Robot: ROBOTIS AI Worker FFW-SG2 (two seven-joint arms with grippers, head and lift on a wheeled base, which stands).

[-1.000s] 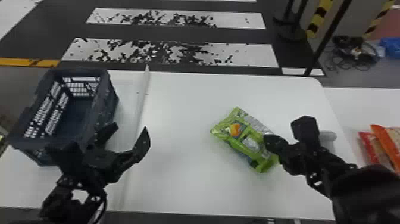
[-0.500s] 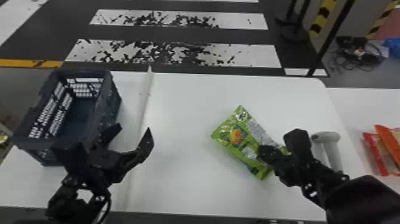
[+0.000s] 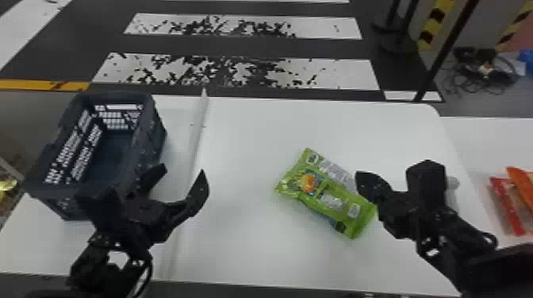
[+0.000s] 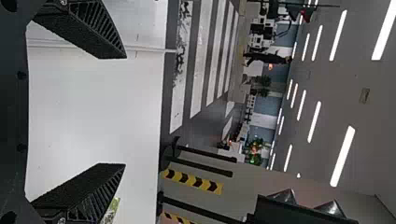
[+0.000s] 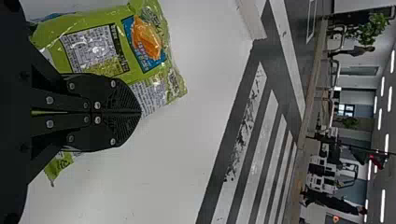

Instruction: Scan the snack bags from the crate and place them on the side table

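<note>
So the green snack bag (image 3: 331, 198) is lying right of centre on the worktop (image 3: 246, 245), with the right tool (image 3: 365, 182) at its right end, tips pressed together. Left tool (image 3: 181, 172) is hanging out by the crate (image 3: 152, 136), tips spread wide apart.

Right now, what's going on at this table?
The robot has a green snack bag lying on the white table. Its right hand is over the bag, shut with nothing between the fingers; its left hand hangs open near the crate. Red and orange bags lie on the side table.
</note>
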